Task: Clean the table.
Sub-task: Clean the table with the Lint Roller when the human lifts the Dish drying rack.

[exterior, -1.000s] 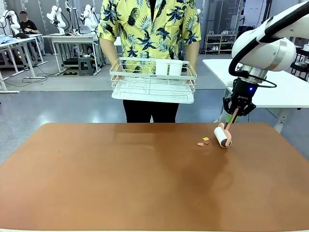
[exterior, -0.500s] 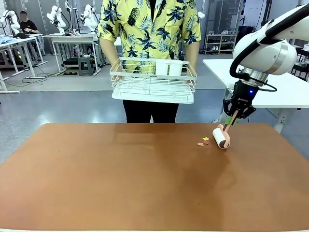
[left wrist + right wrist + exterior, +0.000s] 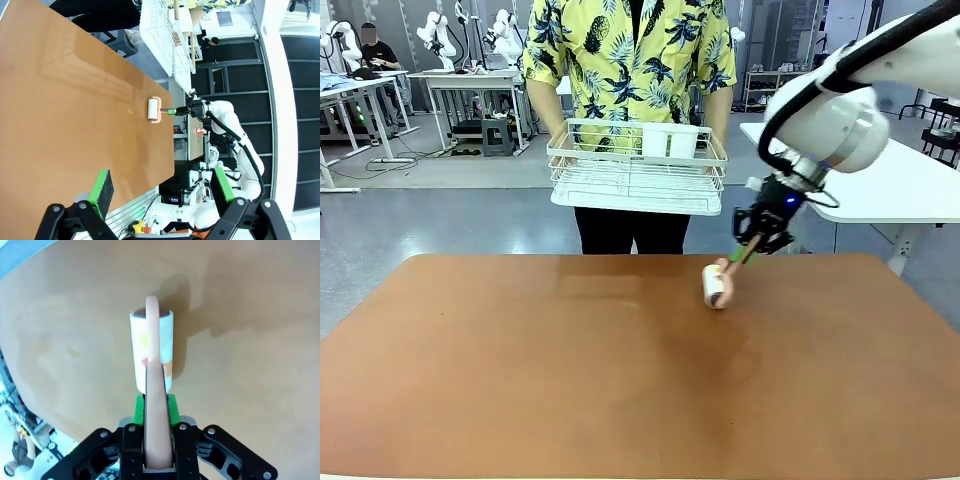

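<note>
The table, reddish-brown on top, is seen across the whole front view, from the near edge to the person at the far side. In the left wrist view the left gripper is shown with its green pads spread wide apart, and the table's top is seen stretching away beyond them.

Toward the far side of the table, a little right of the middle, a lint roller is set with its white roll on the top. Its pink handle is pinched between the green pads of the right gripper, which are pressed onto it from both sides. The handle is tilted up and to the right from the roll. In the right wrist view, faint yellow and reddish patches are seen on the roll's white surface.

Beyond the far edge a person in a yellow patterned shirt is seen. A white wire basket is held in front of the body, clear of the table. A white-topped table is seen farther off at the right.
</note>
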Controlling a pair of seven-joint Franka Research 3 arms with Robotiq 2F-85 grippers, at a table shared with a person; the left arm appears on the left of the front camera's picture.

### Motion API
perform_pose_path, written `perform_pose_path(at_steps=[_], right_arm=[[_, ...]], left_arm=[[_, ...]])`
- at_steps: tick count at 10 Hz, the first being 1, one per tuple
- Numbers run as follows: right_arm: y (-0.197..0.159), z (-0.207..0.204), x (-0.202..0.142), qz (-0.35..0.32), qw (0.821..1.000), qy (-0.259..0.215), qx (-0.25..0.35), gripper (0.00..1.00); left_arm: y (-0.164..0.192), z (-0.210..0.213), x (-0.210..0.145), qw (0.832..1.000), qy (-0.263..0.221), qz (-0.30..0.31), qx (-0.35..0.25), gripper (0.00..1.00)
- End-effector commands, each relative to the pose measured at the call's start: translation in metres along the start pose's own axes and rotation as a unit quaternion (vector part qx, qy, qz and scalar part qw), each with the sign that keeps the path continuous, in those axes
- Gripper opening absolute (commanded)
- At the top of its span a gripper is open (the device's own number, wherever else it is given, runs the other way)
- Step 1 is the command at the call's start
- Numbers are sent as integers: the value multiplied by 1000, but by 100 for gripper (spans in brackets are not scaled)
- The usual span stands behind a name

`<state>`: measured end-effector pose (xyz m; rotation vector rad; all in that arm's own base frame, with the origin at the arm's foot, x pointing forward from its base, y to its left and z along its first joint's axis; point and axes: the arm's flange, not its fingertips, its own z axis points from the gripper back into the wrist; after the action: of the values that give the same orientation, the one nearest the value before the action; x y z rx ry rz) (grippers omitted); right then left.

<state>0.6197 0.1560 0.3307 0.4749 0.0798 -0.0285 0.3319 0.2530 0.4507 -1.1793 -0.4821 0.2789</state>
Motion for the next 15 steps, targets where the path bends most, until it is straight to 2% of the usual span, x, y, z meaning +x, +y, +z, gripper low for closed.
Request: perform_pose_path(at_steps=[1,4,12,15], right_arm=[[13,-45,-20,-17,999,50,6,21],[14,-27,-20,-26,999,34,9,21],[14,-16,-20,-27,999,26,18,21],[18,14,-22,-15,999,3,35,21]], left_arm=[[0,3,1,1000,-4,-8,-14,100],[0,3,1,1000,-4,-8,-14,100],[0,3,1,1000,-4,-8,-14,100],[0,3,1,1000,-4,-8,-14,100]])
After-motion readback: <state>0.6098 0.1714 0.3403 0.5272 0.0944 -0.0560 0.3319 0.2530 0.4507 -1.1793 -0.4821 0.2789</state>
